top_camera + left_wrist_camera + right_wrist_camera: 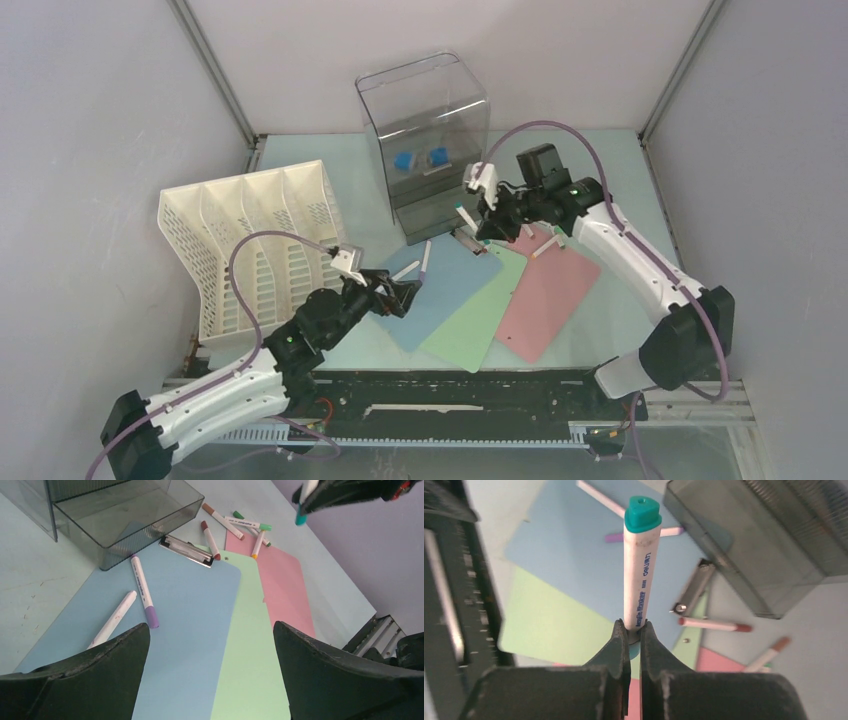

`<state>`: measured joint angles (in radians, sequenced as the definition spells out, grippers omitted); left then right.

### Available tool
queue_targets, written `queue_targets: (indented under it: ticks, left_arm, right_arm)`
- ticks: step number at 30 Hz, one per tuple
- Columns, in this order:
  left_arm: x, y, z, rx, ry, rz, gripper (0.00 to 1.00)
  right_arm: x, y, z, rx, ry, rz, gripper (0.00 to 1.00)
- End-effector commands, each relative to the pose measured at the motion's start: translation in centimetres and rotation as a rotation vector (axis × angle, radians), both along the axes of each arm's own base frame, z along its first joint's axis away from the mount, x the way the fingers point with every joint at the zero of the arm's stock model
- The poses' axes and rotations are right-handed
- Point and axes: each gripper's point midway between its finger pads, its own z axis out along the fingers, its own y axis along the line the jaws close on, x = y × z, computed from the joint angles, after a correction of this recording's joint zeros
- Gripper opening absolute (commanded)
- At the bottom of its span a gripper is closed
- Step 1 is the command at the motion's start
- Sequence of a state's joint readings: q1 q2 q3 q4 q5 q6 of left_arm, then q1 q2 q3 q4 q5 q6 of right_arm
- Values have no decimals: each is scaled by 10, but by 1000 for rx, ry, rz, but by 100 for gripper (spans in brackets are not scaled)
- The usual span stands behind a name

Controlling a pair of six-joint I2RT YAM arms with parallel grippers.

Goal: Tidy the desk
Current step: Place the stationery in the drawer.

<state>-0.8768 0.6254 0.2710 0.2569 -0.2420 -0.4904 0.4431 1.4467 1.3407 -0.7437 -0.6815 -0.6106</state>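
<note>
The right pincer [634, 630] clamps a teal-capped marker [640, 575] — the left pincer [211, 630] hangs released over the blue clipboard [185, 605] near the tabletop's [300, 150] front edge.

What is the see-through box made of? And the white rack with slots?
The see-through box looks like smooth, smoky clear plastic: you see blue things through it. The white rack looks like hard matte plastic, moulded with rows of slots.
</note>
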Motion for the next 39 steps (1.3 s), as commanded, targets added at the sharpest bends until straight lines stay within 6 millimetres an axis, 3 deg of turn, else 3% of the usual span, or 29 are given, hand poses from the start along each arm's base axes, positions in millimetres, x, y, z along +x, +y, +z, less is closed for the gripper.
queue_targets:
  ticks: [1, 8, 22, 31, 39]
  left_arm:
    - [0, 6, -4, 16, -6, 17, 100]
    - [-3, 6, -12, 39, 12, 1, 100]
    - [-6, 13, -15, 49, 14, 12, 100]
    - [-7, 17, -18, 43, 15, 22, 100]
    - [-7, 14, -19, 43, 16, 10, 100]
  right_arm:
    - [46, -12, -8, -316, -297, -18, 0]
    - [100, -3, -13, -608, -590, -43, 0]
    - [186, 28, -42, -809, -734, -107, 0]
    - [199, 38, -55, -831, -779, -124, 8]
    - [193, 39, -61, -816, -750, -141, 29]
